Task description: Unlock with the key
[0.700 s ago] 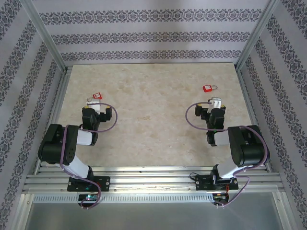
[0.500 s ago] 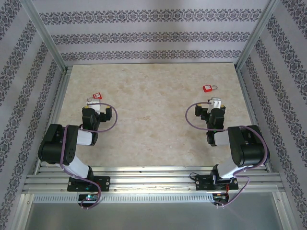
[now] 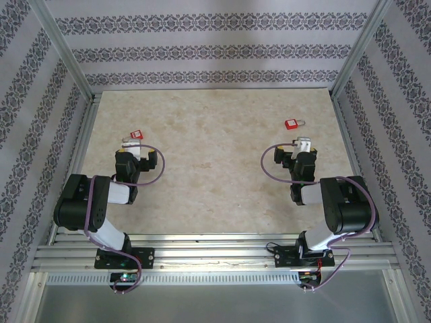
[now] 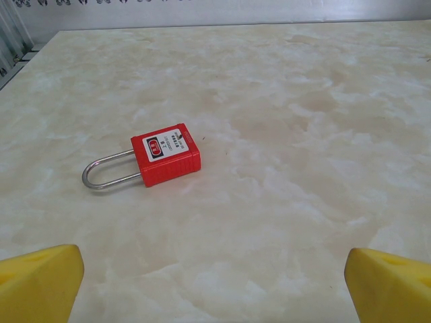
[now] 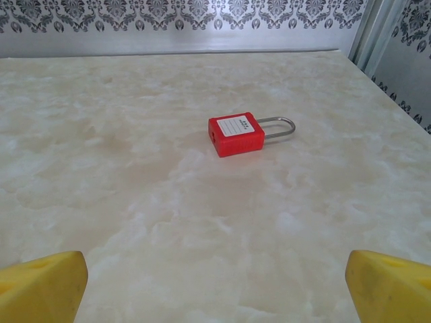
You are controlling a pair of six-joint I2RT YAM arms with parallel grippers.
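Note:
Two red padlocks with steel shackles lie flat on the marble table. One padlock (image 3: 135, 134) (image 4: 166, 153) rests just ahead of my left gripper (image 3: 130, 147) (image 4: 215, 289), shackle pointing left. The other padlock (image 3: 292, 124) (image 5: 236, 134) lies ahead of my right gripper (image 3: 304, 145) (image 5: 215, 289), shackle pointing right. Both grippers stand open with their yellow fingertips (image 4: 40, 282) (image 5: 390, 286) wide apart and bare tabletop between them. Neither touches a padlock. The key is out of view.
The beige marble table (image 3: 215, 168) is ringed by patterned walls and aluminium posts (image 3: 64, 54). A metal rail (image 3: 215, 256) runs along the near edge where both arm bases sit. Open tabletop lies between the two arms.

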